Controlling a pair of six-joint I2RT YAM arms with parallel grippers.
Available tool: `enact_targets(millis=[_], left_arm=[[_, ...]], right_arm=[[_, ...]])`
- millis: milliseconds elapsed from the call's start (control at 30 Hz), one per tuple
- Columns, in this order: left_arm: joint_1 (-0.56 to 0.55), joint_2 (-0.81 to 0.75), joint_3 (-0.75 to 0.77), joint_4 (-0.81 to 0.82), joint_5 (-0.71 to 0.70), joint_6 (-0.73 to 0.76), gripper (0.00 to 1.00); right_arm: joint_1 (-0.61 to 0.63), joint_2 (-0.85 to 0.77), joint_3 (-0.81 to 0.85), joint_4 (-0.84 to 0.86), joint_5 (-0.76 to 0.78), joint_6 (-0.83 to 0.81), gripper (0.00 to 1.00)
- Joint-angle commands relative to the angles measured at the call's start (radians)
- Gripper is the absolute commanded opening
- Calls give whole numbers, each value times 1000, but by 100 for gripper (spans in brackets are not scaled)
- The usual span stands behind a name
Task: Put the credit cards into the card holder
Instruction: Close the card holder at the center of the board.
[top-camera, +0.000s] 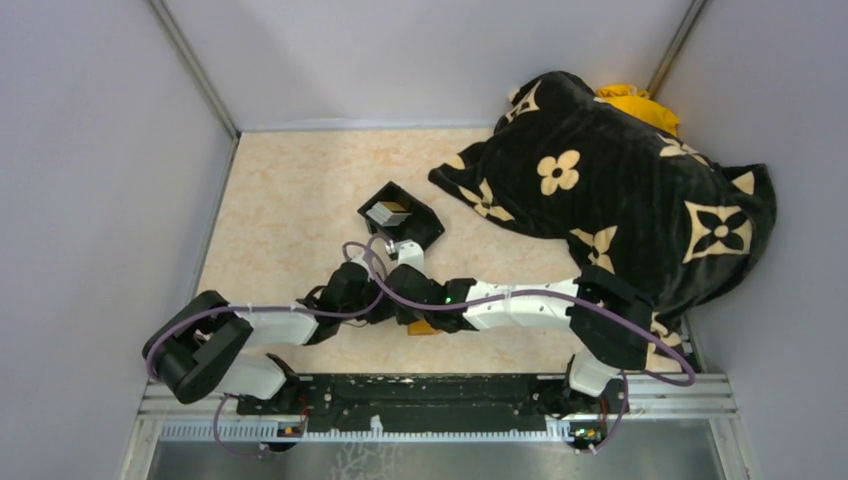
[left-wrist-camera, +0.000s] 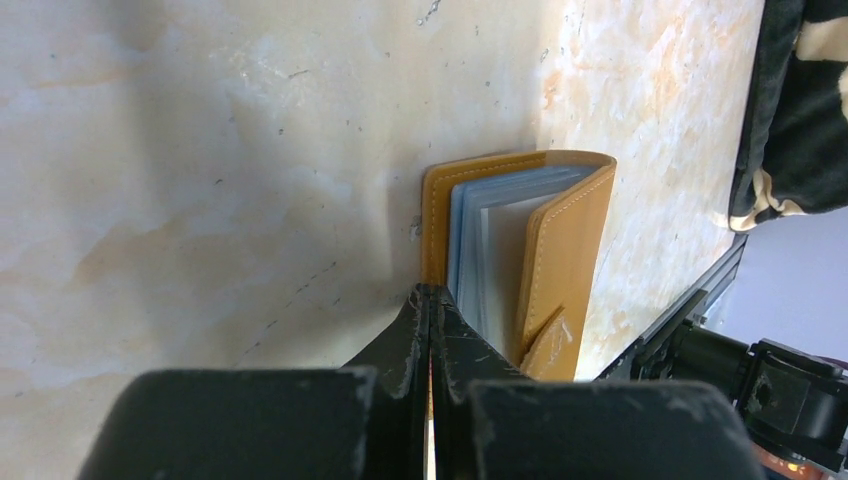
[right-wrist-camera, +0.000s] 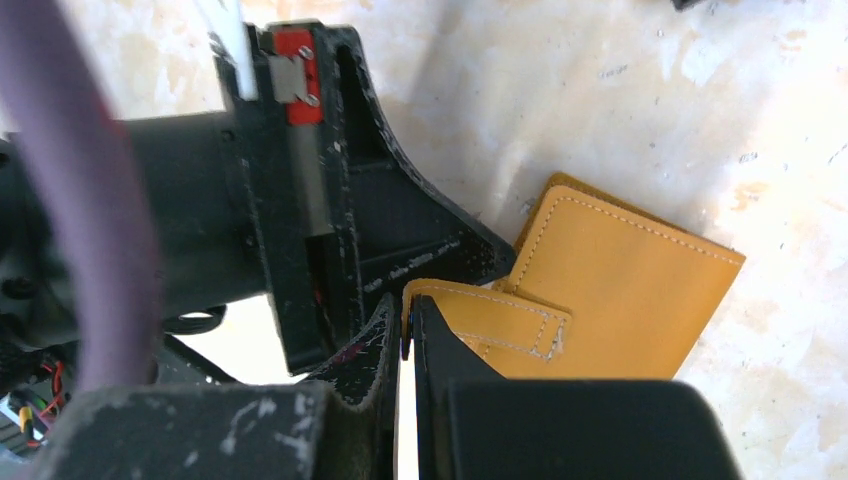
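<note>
You are pinching the floppy orange-tan leather bifold card holder (left-wrist-camera: 520, 255) with both claws clenched, left claw (left-wrist-camera: 431, 300) on its cover edge, right claw (right-wrist-camera: 405, 325) on its tab.

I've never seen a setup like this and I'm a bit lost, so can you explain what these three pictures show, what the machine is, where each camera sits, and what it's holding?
These are two robot arms bolted side by side at the near edge of a table. The wide picture comes from a camera above and behind them. The other two come from small cameras on each wrist, looking along that arm's own fingers.

On the table sit a black open box holding a stack of pale cards, and a large black cloth with tan flowers. Between the arms lies an orange-tan card holder, partly open, with pale blue pockets inside.

The left pincer is closed on the edge of one orange cover. The right pincer is closed on the holder's little strap tab. Neither is holding a card at the moment.
</note>
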Motion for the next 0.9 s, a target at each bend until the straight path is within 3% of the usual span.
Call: enact_targets(millis=[0,367,700,867], left_arm=[[-4,-26,-18,-18,-17,14,0],[-4,-110,-17,-115,-51,26,0],[-5,-274,28,-285,-165,83,1],[-1,-264,109,-289,-180,154,1]], right_arm=[[16,12,-42,87,-24,50,0],[-34,17,-190,264,-98,106,0],[-47,23,-224,299,-138,111,0],[-48,11,-239,299,-137,106,0]])
